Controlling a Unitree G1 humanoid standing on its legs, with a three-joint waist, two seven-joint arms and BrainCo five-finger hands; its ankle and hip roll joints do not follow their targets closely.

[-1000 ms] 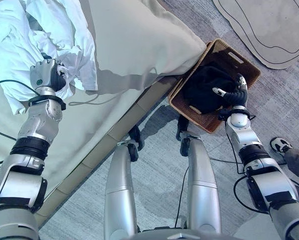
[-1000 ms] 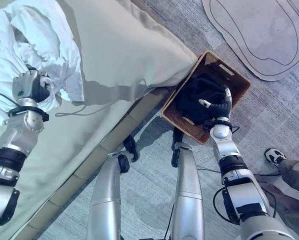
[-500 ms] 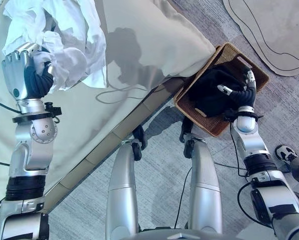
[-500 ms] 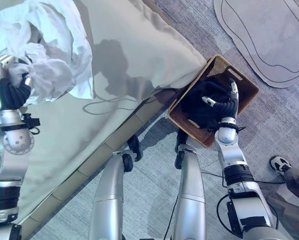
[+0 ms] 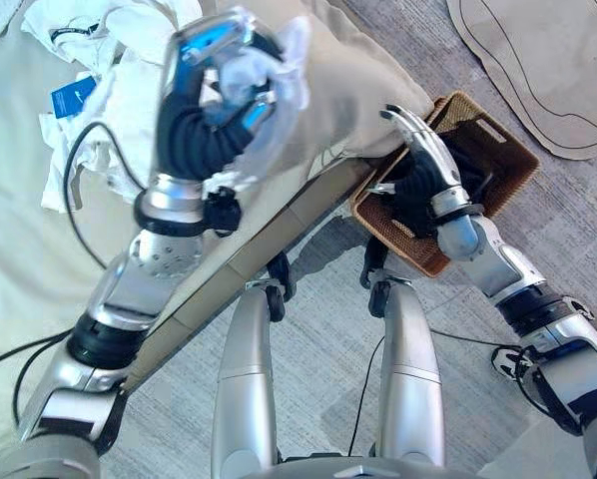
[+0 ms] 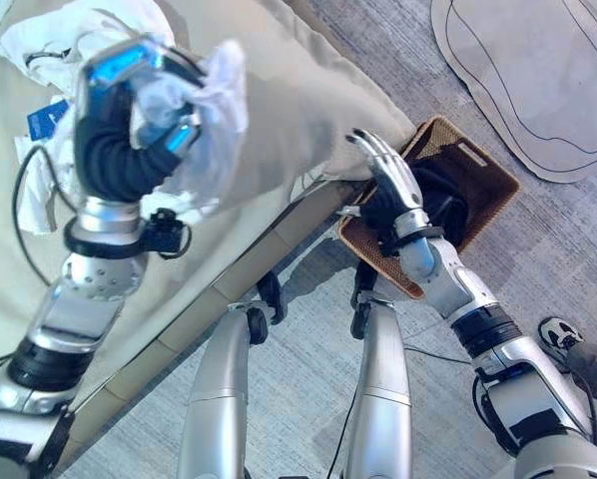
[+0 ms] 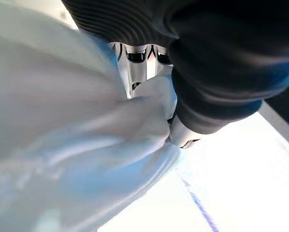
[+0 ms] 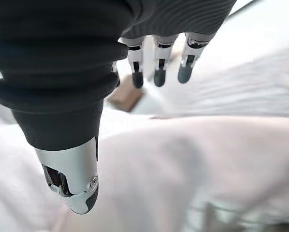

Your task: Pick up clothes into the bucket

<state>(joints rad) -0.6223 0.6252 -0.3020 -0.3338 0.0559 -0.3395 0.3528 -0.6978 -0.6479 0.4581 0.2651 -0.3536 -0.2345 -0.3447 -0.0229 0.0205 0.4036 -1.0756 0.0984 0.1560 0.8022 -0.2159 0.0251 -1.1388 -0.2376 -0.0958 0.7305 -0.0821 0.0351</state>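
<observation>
My left hand (image 5: pixel 214 100) is clenched round a bunched white garment (image 6: pixel 204 125), raised above the bed (image 5: pixel 29 269); it looks light and floppy, so I grip a gathered fistful; my right hand (image 6: pixel 388 180) hovers open-fingered by the wicker basket (image 5: pixel 508 150).
</observation>
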